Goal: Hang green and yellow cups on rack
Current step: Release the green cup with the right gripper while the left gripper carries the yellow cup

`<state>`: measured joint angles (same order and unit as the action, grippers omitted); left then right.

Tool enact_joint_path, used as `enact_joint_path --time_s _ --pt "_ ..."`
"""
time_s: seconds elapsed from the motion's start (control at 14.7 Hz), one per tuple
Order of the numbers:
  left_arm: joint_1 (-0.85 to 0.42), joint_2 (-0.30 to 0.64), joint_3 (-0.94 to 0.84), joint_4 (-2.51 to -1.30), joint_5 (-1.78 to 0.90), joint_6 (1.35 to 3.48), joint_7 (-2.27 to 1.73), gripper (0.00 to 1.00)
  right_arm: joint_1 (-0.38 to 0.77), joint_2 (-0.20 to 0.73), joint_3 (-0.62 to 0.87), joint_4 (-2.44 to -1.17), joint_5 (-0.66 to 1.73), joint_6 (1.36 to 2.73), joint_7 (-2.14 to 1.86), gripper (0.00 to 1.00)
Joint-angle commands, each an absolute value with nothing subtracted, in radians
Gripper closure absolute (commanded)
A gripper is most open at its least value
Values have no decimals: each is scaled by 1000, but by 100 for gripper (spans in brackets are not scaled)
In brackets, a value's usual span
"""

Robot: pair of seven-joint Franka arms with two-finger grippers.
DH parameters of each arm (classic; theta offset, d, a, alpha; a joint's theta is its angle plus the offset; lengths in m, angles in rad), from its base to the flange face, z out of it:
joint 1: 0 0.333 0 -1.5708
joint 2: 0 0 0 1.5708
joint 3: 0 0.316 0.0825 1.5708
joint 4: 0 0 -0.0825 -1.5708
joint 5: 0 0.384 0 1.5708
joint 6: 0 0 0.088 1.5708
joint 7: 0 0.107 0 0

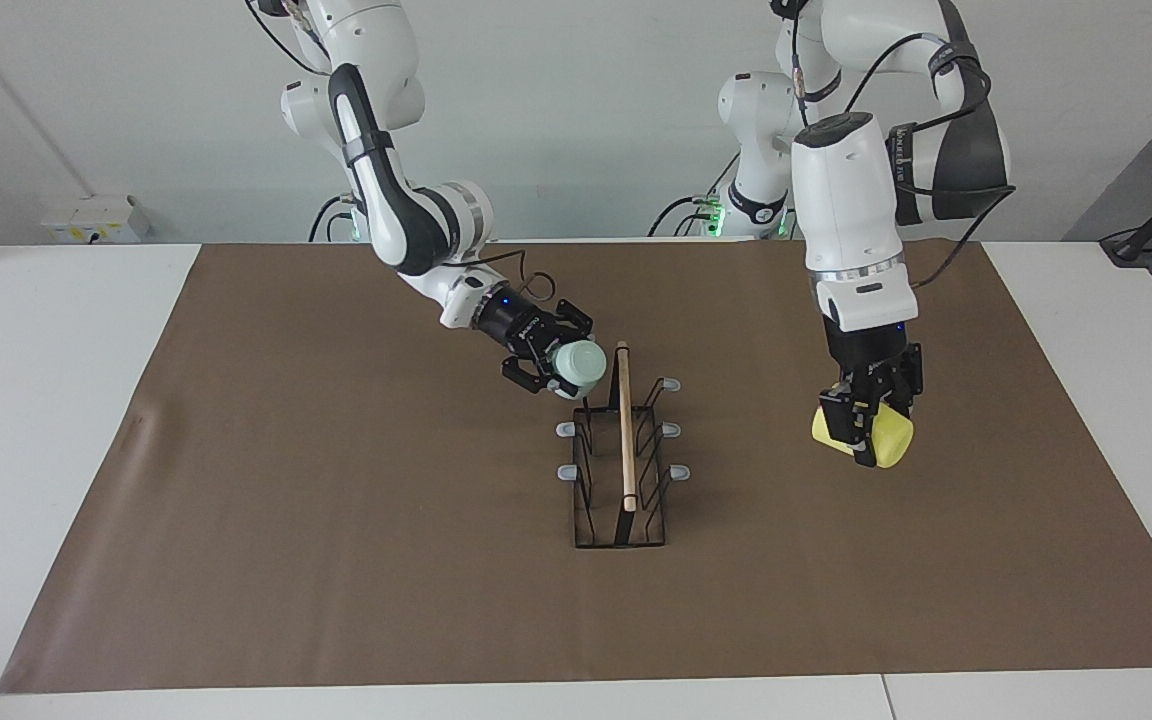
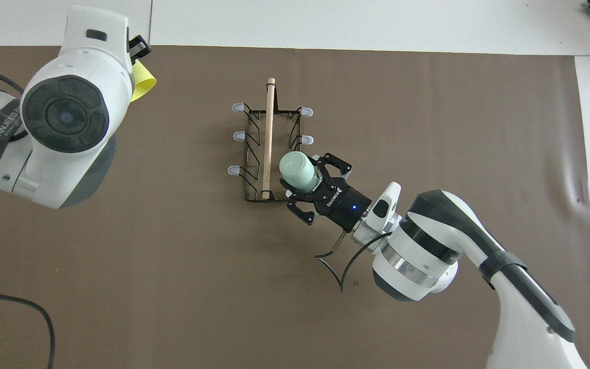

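The right gripper hangs over the end of the rack that lies nearest the robots, on the side toward the right arm's end of the table, its fingers clamped on the green cup. The cup is tipped on its side in the air, its closed bottom pointing toward the wooden rod that runs along the rack's top; whether it touches a prong there cannot be told. The rack itself stands near the middle of the brown mat, its length running away from the robots, with grey-tipped prongs sticking out along both sides, all five that show bare. Toward the left arm's end of the table, well apart from the rack, the left gripper points down over the mat with its fingers clamped on the yellow cup, which lies sideways in the grip, clear of the mat. The mat covers most of the white table.
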<state>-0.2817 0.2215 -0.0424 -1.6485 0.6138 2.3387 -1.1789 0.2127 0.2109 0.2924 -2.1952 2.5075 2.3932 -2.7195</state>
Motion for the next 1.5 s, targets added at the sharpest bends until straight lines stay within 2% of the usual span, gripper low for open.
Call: enact_joint_path --time_s 0.0,0.27,0.34,0.41,0.61,0.88,1.02,1.22,1.43 --pt "-356 163 -26 -1721 676 2296 -1206 100 193 285 298 -2203 2568 2322 -2835 100" --pt "-399 147 -28 -1746 790 2287 -1288 100 193 285 298 -2214 2571 2336 -2841 100" --pt "-413 147 -26 -1750 801 2289 -1325 100 193 287 299 -2209 2571 2345 -2839 43" --pt "-414 146 -26 -1750 813 2287 -1336 100 193 287 299 -2204 2574 2348 -2836 0" --pt "-423 121 -28 -1793 888 2287 -1425 100 193 282 301 -2168 2574 2394 -2817 0" --pt "-486 101 -26 -1822 963 2249 -1554 100 219 226 308 -2053 2556 2635 -2696 0" --pt "-521 100 -28 -1830 988 2194 -1583 100 219 204 310 -2011 2533 2697 -2660 0" --pt "-535 100 -29 -1833 985 2151 -1638 100 184 193 301 -1982 2343 2706 -2648 0" --pt "-543 100 -29 -1835 991 2109 -1640 100 79 204 305 -1954 2052 2692 -2649 0"
